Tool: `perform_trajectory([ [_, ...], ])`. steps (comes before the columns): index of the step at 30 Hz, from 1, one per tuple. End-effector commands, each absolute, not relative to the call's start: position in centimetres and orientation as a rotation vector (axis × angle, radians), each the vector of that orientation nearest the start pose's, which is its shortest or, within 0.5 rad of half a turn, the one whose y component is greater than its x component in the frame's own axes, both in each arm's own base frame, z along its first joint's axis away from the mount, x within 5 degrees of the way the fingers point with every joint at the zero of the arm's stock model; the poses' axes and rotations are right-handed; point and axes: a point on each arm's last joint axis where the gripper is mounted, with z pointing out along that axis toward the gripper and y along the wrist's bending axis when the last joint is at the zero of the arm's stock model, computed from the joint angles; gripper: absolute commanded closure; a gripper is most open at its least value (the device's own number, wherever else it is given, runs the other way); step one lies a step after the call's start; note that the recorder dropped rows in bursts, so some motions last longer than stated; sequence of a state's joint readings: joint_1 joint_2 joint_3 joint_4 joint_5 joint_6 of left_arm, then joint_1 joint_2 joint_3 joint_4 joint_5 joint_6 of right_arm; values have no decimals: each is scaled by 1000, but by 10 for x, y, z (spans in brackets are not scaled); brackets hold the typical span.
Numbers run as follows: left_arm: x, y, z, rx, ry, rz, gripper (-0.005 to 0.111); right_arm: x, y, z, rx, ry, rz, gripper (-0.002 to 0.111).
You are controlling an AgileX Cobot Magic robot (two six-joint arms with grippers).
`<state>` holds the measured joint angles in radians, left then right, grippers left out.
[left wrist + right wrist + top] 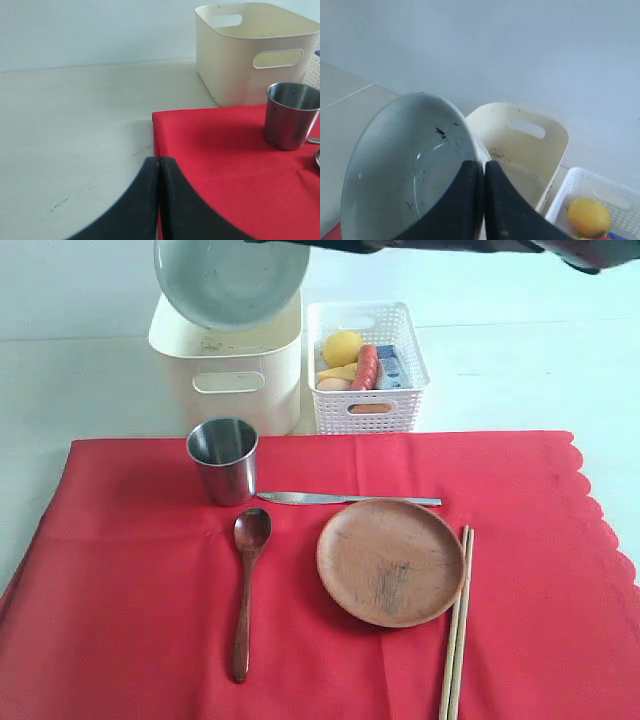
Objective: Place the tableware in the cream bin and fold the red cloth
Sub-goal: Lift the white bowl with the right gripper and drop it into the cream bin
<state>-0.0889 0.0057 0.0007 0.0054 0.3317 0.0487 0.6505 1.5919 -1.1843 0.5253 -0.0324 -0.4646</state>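
My right fingers [470, 200] pinched on rim of pale green-white bowl [405, 165]; bowl tilted, hanging at fingertips. Cream bin [530, 150] mouth just beyond and beneath fingertips, so lowering looks next. My left fingers [145, 200] closed, empty, bin well ahead.

**Worktop** [80, 380]: pale, smooth surface. A few faint dark scuff marks show beside the left edge of the cloth.

**Red cloth** [130, 640]: lies spread flat directly on the worktop, with a scalloped edge along its right side in the exterior view.

**Cream bin** [230, 380]: stands upright on bare worktop at the cloth's far edge, towards the left half.

**White lattice basket** [368, 390]: stands on bare worktop at the same far edge, just beside the bin, near the cloth's middle.

Both bases appear to meet the cloth's edge, but contact cannot be confirmed.
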Motion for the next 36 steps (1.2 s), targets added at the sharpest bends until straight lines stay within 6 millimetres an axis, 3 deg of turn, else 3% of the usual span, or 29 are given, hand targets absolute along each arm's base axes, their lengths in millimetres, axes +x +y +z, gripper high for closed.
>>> perform_trajectory([
  [1,54,-5,184,122,1803,-27,104,336,242,305,-514,1810,440,108],
  [6,54,-5,184,122,1803,-27,104,374,266,275,-498,1818,419,108],
  [11,54,-5,184,122,1803,-27,104,391,277,258,-480,1836,428,108],
  [29,54,-5,184,122,1803,-27,104,398,277,250,-387,1812,427,108],
  [33,54,-5,184,122,1803,-27,104,399,277,247,-384,1812,421,98],
  [36,54,-5,184,122,1803,-27,104,399,277,246,-384,1814,421,84],
])
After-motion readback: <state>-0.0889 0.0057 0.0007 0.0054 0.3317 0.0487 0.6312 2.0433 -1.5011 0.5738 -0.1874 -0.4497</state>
